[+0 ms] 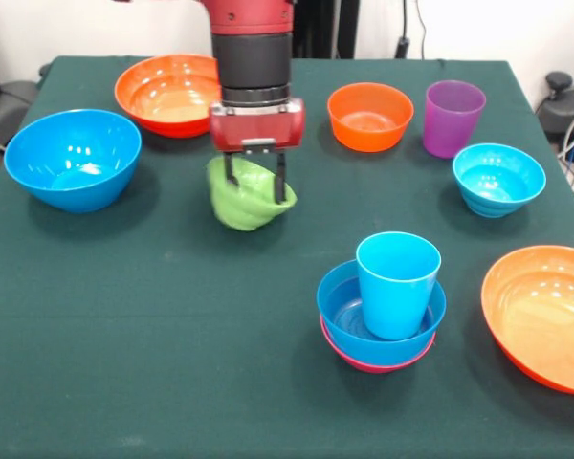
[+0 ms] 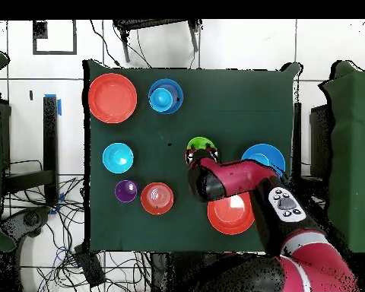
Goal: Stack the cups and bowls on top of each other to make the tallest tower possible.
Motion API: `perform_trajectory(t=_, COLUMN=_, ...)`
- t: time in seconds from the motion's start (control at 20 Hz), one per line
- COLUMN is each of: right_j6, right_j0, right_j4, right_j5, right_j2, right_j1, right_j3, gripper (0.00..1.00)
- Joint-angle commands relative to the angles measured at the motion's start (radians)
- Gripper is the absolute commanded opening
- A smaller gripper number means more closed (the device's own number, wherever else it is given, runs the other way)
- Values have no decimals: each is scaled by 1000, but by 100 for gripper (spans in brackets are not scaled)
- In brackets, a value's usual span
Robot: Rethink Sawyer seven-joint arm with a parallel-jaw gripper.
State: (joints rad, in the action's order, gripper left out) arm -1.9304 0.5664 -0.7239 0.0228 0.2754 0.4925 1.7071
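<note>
Gripper (image 1: 254,179) pinching rim of tilted green bowl (image 1: 246,203), fingers closed on its wall, holding it just above green table (image 1: 153,335). Tower (image 1: 381,311) standing well apart: light blue cup (image 1: 397,284) sitting in blue bowl (image 1: 349,316) nesting on pink bowl (image 1: 364,361). Purple cup (image 1: 452,117) standing beside small orange bowl (image 1: 369,116).

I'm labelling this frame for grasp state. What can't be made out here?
- Green bowl, overhead view: mostly covered by the arm and claw.
- Pink bowl, front view: only its rim shows beneath the blue bowl.
- Large orange bowl, front view: cut off by the right edge.
</note>
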Motion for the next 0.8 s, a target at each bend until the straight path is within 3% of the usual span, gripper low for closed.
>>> perform_trajectory(t=0.05, right_j6=58, right_j0=37, right_j4=-31, right_j5=109, right_j2=111, right_j1=18, right_j3=1, gripper=100)
perform_trajectory(t=0.35, right_j6=66, right_j0=49, right_j4=-40, right_j5=116, right_j2=121, right_j1=-2, right_j3=-13, gripper=100)
perform_trajectory(t=0.8, right_j6=29, right_j0=-2, right_j4=-37, right_j5=99, right_j2=74, right_j1=-8, right_j3=-23, gripper=100)
